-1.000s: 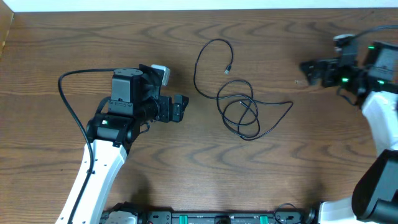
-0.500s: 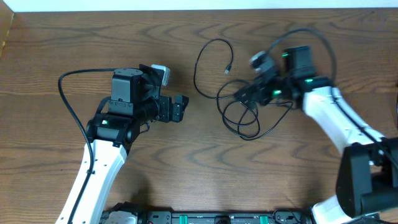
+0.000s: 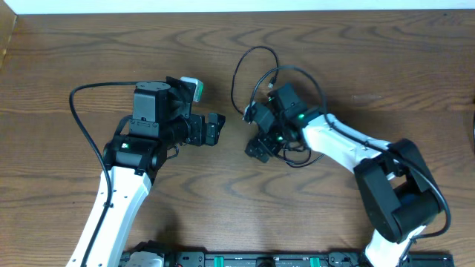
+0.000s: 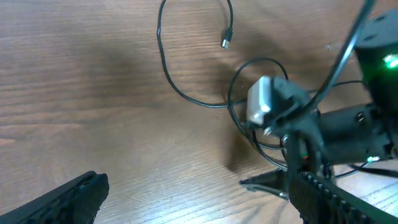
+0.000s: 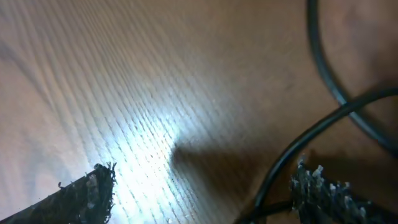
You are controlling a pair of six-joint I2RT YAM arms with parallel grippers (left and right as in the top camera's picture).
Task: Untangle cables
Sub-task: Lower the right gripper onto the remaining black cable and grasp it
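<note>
The wooden table (image 3: 371, 44) carries both arms. The left arm (image 3: 119, 185) lies along the left side. The right arm (image 3: 349, 144) reaches across the middle to the tangle. The left gripper (image 3: 214, 129) points toward the tangle from well apart, jaws spread and empty. The right gripper (image 3: 256, 135) sits low over the knotted part of the black cable (image 3: 234, 81), fingers parted and not clamped on anything. The cable lies mid-table: one free loop runs up toward the far edge, and the crossed coils are under and just beside the right gripper. No white cable can be made out in any view.

The step in hand looks like the first grasp, with untangling itself not begun. The next move calls for closing on a single strand, not a crossing, then lifting it clear of the other coils.

Only the right wrist view shows the fingertips (image 5: 87, 190) wide apart just above the wood, with a strand (image 5: 280, 165) running close to the right-hand one. The left wrist view shows the small plug end (image 4: 226, 42) lying free inside the loop.
</note>
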